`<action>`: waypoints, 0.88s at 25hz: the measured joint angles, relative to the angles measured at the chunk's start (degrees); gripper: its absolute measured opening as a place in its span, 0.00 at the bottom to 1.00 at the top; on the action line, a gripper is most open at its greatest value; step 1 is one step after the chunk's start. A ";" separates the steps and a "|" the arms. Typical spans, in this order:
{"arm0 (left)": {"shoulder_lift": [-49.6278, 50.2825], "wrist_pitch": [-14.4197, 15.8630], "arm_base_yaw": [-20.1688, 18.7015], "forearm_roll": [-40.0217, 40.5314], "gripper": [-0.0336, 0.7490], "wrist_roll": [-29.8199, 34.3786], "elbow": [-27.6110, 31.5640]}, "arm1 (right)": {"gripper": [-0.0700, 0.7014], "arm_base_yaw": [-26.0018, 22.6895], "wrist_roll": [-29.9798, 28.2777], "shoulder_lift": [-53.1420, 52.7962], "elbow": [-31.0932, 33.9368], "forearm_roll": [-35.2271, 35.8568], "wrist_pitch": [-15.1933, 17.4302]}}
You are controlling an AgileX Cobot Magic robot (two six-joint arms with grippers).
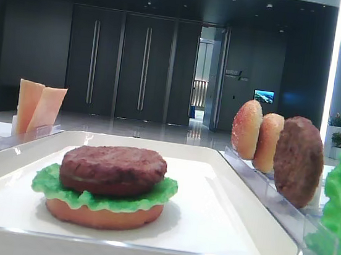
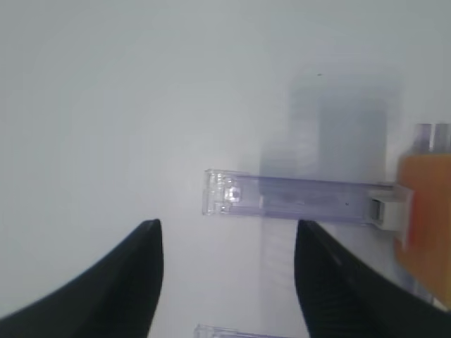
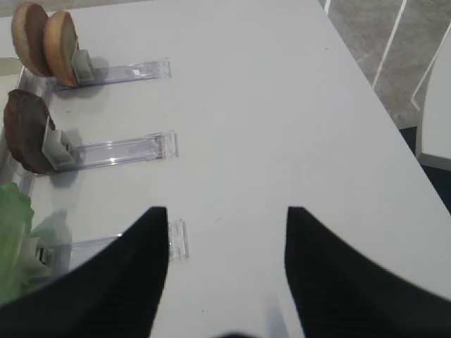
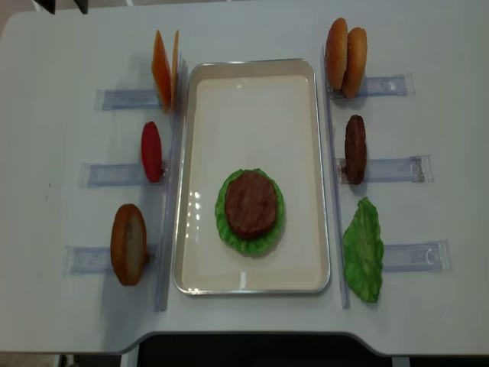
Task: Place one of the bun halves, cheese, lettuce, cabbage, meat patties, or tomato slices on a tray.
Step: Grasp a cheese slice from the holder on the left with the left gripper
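Observation:
On the white tray (image 4: 199,115) a bun half (image 1: 104,214), lettuce (image 4: 225,229) and a meat patty (image 4: 250,203) lie stacked. Left of the tray, cheese slices (image 4: 163,70), a tomato slice (image 4: 151,151) and a bun half (image 4: 128,243) stand in holders. Right of it stand two bun halves (image 4: 345,57), a patty (image 4: 355,149) and lettuce (image 4: 363,248). My left gripper (image 2: 227,232) is open and empty over bare table, with the cheese (image 2: 423,211) at its right. My right gripper (image 3: 227,218) is open and empty, with buns (image 3: 46,42), patty (image 3: 28,130) and lettuce (image 3: 14,239) to its left.
Clear plastic holder rails (image 4: 386,170) run outward from both long sides of the tray. One rail (image 2: 296,198) lies just ahead of my left fingers. The table's right edge (image 3: 373,91) is near my right gripper, with floor beyond it.

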 joint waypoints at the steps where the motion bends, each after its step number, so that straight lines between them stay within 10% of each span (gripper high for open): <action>1: 0.00 0.00 -0.89 0.00 0.62 -0.33 0.00 | 0.56 0.00 0.00 0.00 0.00 0.00 0.00; 22: 4.74 -3.06 -16.84 -0.73 0.62 -12.01 0.00 | 0.56 0.00 0.00 0.00 0.00 0.00 0.00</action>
